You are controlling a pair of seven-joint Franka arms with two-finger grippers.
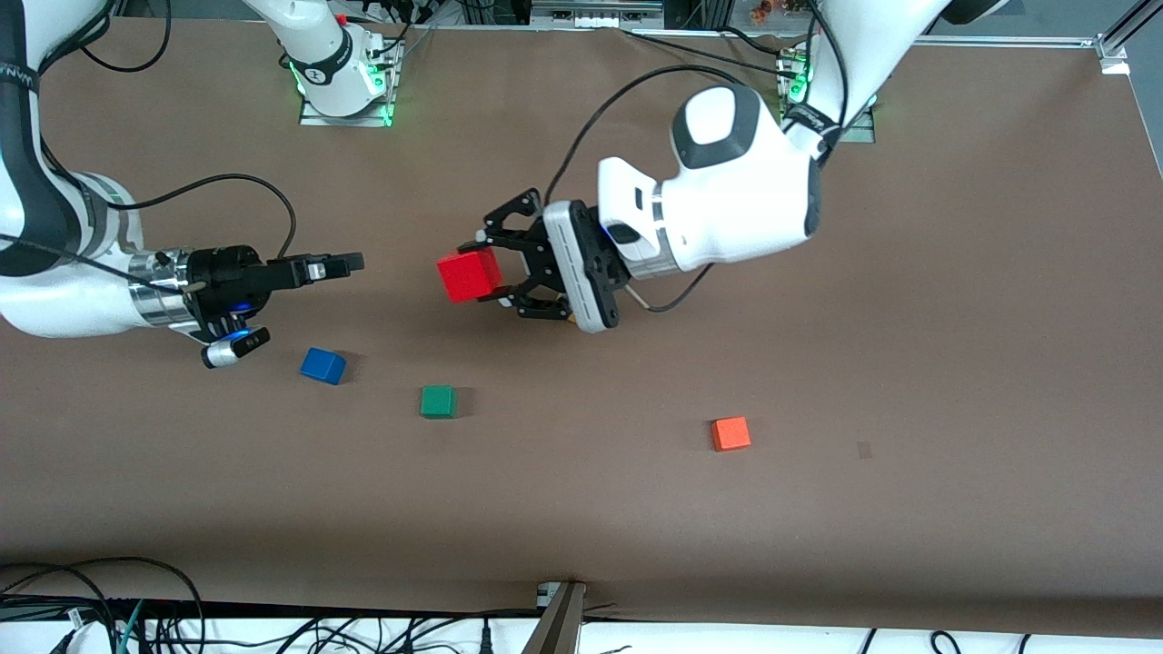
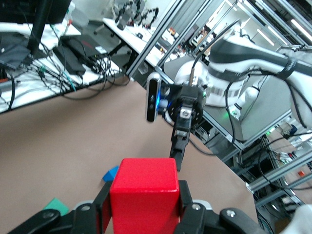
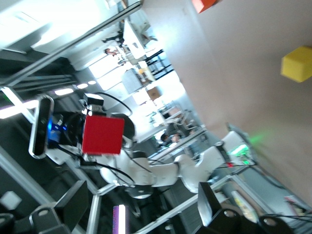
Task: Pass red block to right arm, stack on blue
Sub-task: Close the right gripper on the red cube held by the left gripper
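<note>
The left gripper pinches the red block, seemingly light and rigid, leaving its flat outer faces free for the spread right gripper waiting alongside.

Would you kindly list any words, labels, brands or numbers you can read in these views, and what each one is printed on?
Black band on the right arm: lettering is there, too blurred and cropped to read.
Round mark on the right arm's base: too small to read.
Red block, blue block, green block, orange block: no text.
Nothing else is legible.
</note>
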